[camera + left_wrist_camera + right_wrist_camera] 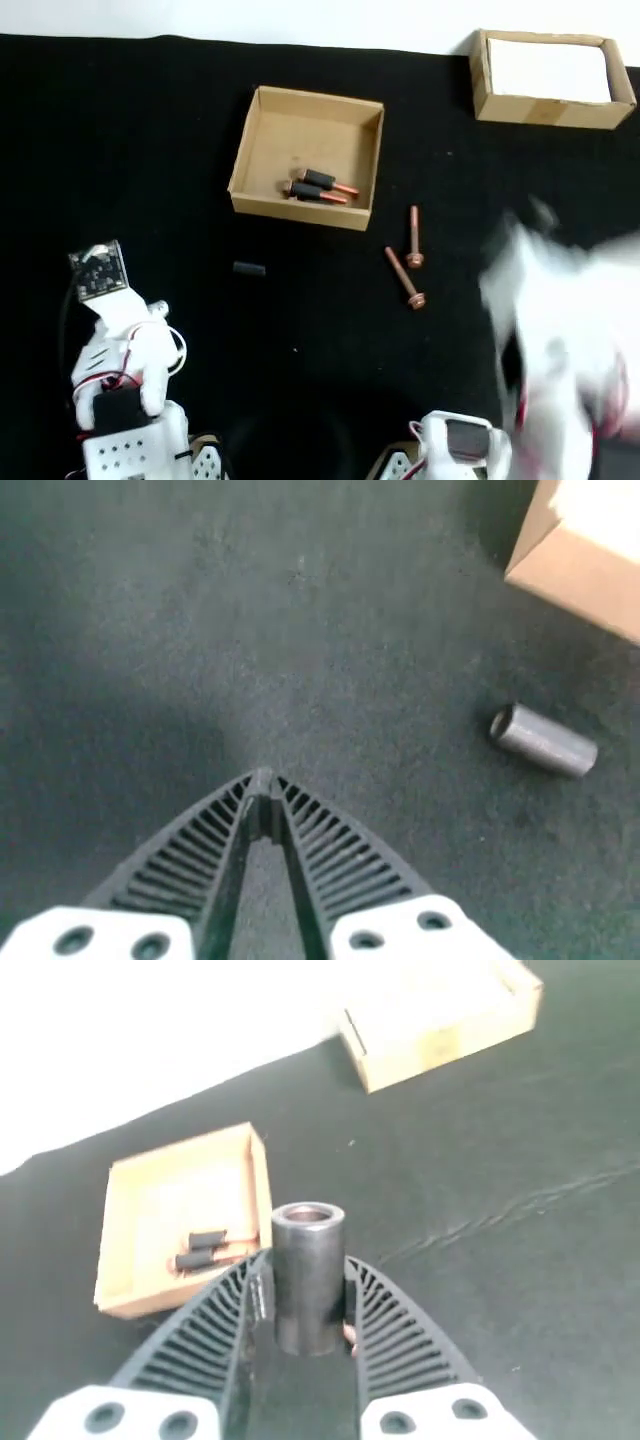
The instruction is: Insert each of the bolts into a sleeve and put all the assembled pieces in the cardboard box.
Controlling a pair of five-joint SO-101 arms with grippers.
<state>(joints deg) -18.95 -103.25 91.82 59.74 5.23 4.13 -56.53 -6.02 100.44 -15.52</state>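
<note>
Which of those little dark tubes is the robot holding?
The sleeve clamped in the right gripper; the loose sleeve lies on the cloth, two assembled pieces lie in the cardboard box.

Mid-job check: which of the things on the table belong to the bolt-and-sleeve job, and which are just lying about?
Job: two loose bolts; loose sleeve on the cloth; held sleeve in the right gripper; cardboard box holding two assembled pieces.

Lying about: second box at the table's far corner.
</note>
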